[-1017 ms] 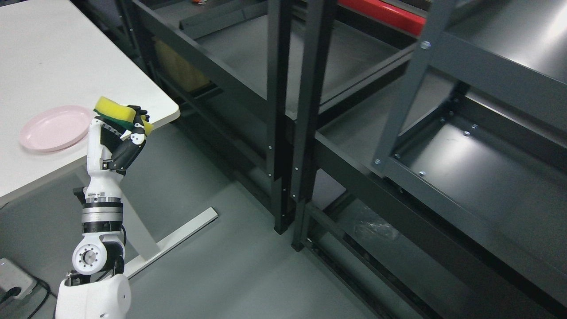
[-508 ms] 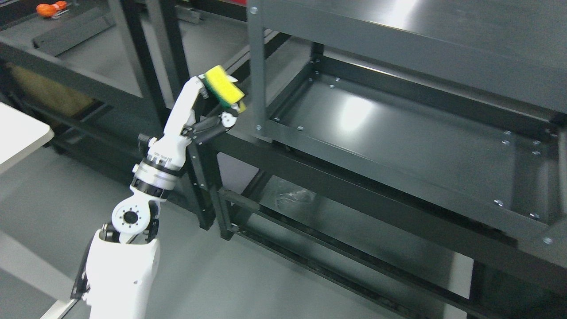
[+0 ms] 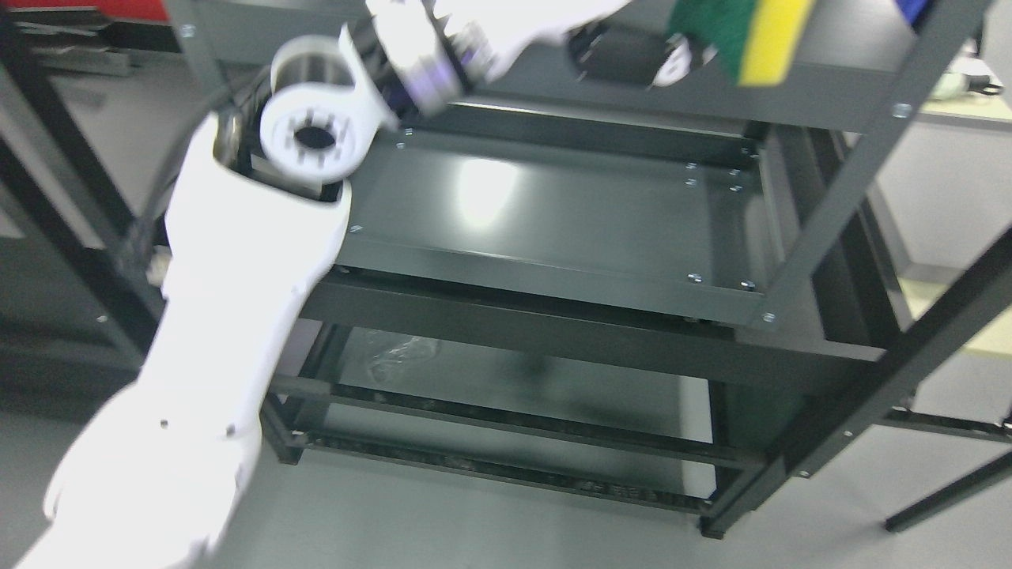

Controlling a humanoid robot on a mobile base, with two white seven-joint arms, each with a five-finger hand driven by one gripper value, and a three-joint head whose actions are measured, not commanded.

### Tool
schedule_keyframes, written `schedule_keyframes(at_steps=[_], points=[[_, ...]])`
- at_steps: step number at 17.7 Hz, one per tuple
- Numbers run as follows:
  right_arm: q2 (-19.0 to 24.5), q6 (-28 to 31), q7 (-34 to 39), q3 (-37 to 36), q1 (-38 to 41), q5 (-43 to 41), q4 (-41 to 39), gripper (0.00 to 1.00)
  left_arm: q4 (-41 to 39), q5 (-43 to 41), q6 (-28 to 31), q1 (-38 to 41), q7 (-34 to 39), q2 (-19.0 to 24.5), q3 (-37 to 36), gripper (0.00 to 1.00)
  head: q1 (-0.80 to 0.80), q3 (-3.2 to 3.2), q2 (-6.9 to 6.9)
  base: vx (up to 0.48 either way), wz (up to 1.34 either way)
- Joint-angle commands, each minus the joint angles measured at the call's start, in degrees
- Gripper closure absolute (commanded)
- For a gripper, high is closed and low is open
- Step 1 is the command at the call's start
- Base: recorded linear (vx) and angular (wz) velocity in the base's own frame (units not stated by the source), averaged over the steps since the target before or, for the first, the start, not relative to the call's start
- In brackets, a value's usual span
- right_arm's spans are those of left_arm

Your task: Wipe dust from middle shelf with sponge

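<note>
My left arm (image 3: 237, 261) rises from the lower left and reaches across the top of the picture, blurred by motion. Its hand (image 3: 672, 55) is shut on a sponge (image 3: 751, 32) with a yellow foam side and a green scouring side. The sponge hangs at the top edge, in front of the rail of the upper shelf (image 3: 830, 99). Below it lies the dark metal middle shelf (image 3: 553, 213), a shallow tray with a glare patch. The sponge is well above that tray and does not touch it. Part of the hand is cut off by the frame's edge.
Dark uprights (image 3: 838, 197) frame the rack on the right. A lower shelf (image 3: 514, 379) holds a crumpled clear plastic film (image 3: 387, 356). Another dark rack (image 3: 55, 229) stands at the left. Grey floor (image 3: 474, 521) lies in front.
The camera has swung right, so the rack now fills the middle. My left arm has lifted and stretched to the right, carrying the sponge to the top edge of the picture.
</note>
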Motion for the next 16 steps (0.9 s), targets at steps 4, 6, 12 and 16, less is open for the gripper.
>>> schedule_keyframes(at_steps=[4,6,12,16], points=[[-1.0,0.0,0.0,0.0,0.0,0.0,-1.0,0.0,15.8,-15.1,-9.7,-20.3,-11.3,1.0,-13.1,1.0,0.0,0.0,0.0,0.006,-0.39],[-1.0,0.0,0.0,0.0,0.0,0.0,-1.0,0.0,15.3,-15.3,-13.1,-18.0,-13.6,1.6,-11.9,1.0,0.0,0.0,-0.01,0.018,-0.32],[-1.0,0.0,0.0,0.0,0.0,0.0,-1.0,0.0,14.5,-15.1,-20.4,-14.6,-13.8,14.1,-8.5,1.0,0.0,0.0,-0.02,0.015,-0.15],[-1.0,0.0,0.0,0.0,0.0,0.0,-1.0,0.0,11.2,-15.0,-25.0,-7.9,-13.9,20.3,-4.9,1.0,0.0,0.0,-0.02,-0.001,0.02]])
